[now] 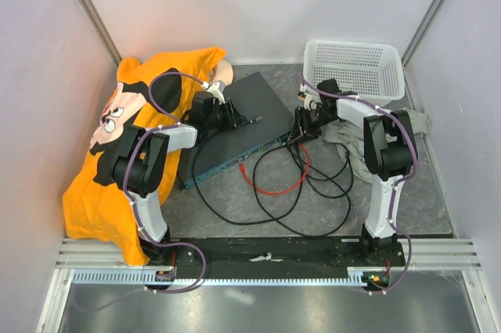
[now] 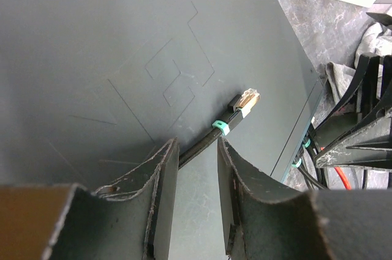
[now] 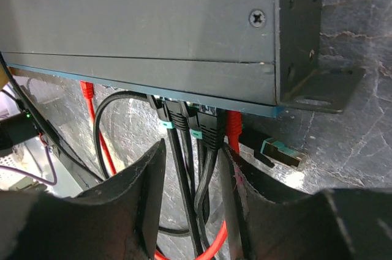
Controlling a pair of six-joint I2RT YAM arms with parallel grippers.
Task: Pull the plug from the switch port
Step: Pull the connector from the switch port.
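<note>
Grey marbled tabletop point(image 1: 438, 192) is closed in by white walls. At its middle the switch point(image 1: 254, 98) is laid flat and askew, its teal front face turned toward the near right. An orange shirt point(image 1: 102, 184) is draped to its left, and a white basket point(image 1: 352, 66) is set at the back right.

The left gripper point(image 2: 196, 150) is held over the switch top. Its jaws are parted wider than the black cable point(image 2: 205, 141) that runs between them to a loose plug point(image 2: 248, 100) lying on the lid.

The right gripper point(image 3: 191, 153) is placed at the front face. Its jaws are spread around black plugs point(image 3: 208, 128) seated in the sockets, and a gap is seen beside one finger. A red cable point(image 3: 233, 128) is seen just right of them.
</note>
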